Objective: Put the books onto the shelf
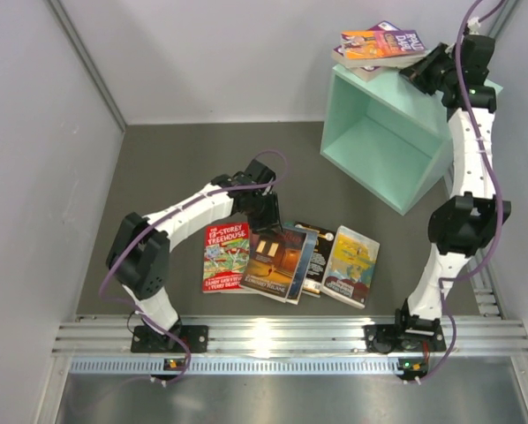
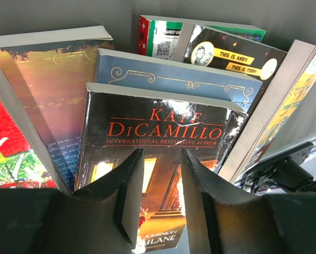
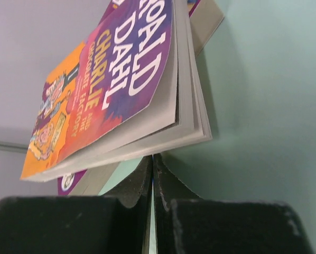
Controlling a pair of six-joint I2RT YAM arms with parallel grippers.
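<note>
While right gripper closed, empty, left gripper half-spread over black book, lengthwise near-to-far.

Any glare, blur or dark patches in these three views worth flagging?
Top external: bright glare on the aluminium rail. Left wrist: light specks on the glossy Kate DiCamillo book, title readable; left gripper in the foreground is dark and soft. Right wrist: Roald Dahl book sharp; right gripper nearly black, detail lost.

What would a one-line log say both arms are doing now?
left gripper open, above DiCamillo book | right gripper shut, at edge of Dahl book atop shelf | nothing held
</note>
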